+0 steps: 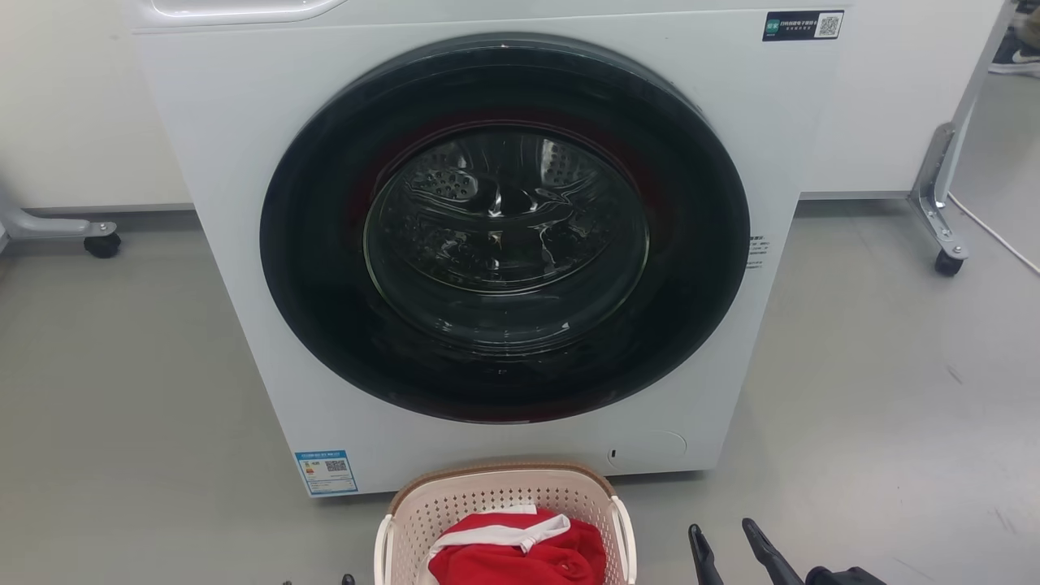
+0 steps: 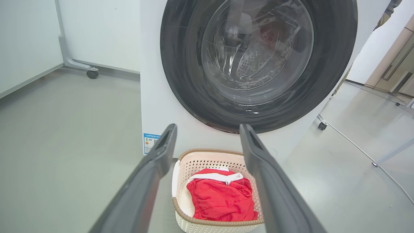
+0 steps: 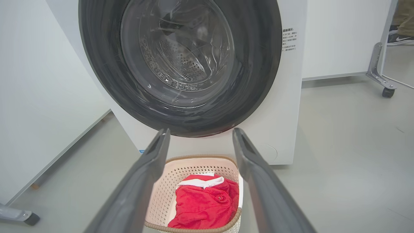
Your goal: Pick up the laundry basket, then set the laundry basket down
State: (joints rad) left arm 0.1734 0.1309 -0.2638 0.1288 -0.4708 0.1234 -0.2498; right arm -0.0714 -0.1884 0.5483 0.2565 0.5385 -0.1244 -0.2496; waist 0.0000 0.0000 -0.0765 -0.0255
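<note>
The laundry basket is cream, perforated plastic with a brown rim. It stands on the grey floor just before the washing machine and holds a red garment with a white band. My right gripper is to the basket's right, open, with nothing in it. Just the tips of my left gripper peek in at the bottom edge, left of the basket. In the left wrist view the left gripper is open above the basket. In the right wrist view the right gripper is open above the basket.
A white front-loading washing machine with a shut round dark door stands right behind the basket. Wheeled metal frame legs stand at the left and the right. A white cable lies on the floor at the right. A person's shoe shows at the far right.
</note>
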